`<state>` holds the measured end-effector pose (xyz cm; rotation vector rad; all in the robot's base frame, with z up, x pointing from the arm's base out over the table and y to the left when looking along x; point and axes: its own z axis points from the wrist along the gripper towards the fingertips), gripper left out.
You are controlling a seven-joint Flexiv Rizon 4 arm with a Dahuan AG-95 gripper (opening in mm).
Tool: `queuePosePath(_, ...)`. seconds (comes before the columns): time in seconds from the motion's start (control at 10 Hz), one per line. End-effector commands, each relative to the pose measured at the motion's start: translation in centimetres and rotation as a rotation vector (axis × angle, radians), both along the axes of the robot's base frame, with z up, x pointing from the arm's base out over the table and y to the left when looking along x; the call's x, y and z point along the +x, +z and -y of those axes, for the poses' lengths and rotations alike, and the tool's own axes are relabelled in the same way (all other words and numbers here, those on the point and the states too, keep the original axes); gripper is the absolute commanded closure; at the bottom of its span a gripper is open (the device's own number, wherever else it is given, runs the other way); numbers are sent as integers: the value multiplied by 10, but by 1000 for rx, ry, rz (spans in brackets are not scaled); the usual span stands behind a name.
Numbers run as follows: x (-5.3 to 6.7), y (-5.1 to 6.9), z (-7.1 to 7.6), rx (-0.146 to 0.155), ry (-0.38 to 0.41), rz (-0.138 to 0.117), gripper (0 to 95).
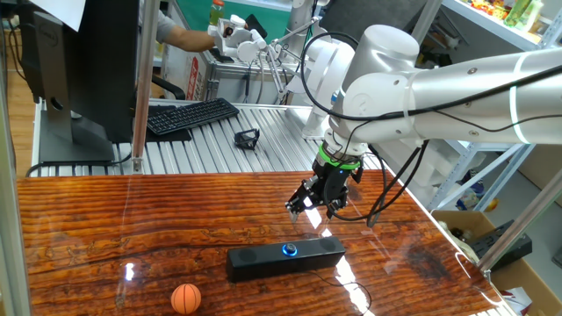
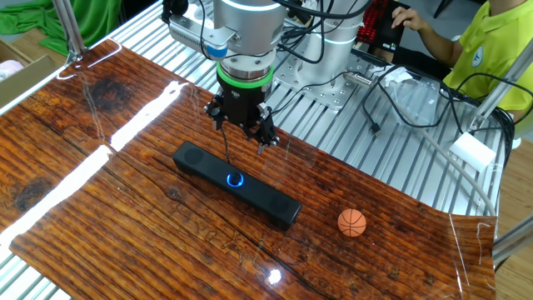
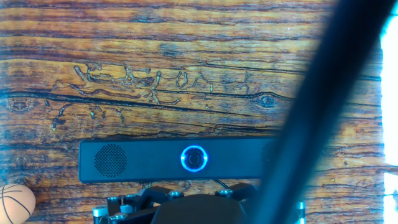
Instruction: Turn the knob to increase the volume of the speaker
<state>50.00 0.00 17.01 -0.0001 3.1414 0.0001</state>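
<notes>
hand: I see the hand (image 1: 319,203) pointing down, fingers spread wide, nothing between them. It hangs above the tabletop (image 1: 105,228), just off the speaker's long side, not over the knob.
speaker: long black speaker (image 2: 236,183) lies flat on the wood tabletop, thin cable off one long side. Looks light to me; I expect it could slide or twist if I push sideways.
knob: small round knob (image 3: 194,158) with blue glowing ring, centre of the speaker's top, grilles either side. Sits low, barely proud of the casing as far as I can tell.
grip point: I take it by the rim, one finger each side across the diameter, hand axis straight over the centre.
handling: hard, smooth plastic by my guess, so slippery; light pinch, enough to turn it without dragging the speaker.
clutter: small basketball (image 2: 351,222) sits well apart near the speaker's end, no conflict.
hidden: detents or end stop, cannot tell.
</notes>
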Motion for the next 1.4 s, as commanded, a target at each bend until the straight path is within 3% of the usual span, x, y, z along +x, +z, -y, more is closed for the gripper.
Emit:
queuePosePath(0.1, 0, 0, 0, 31, 75, 16, 950)
queuePosePath(1.4, -1, -2, -1, 33, 79, 16, 950)
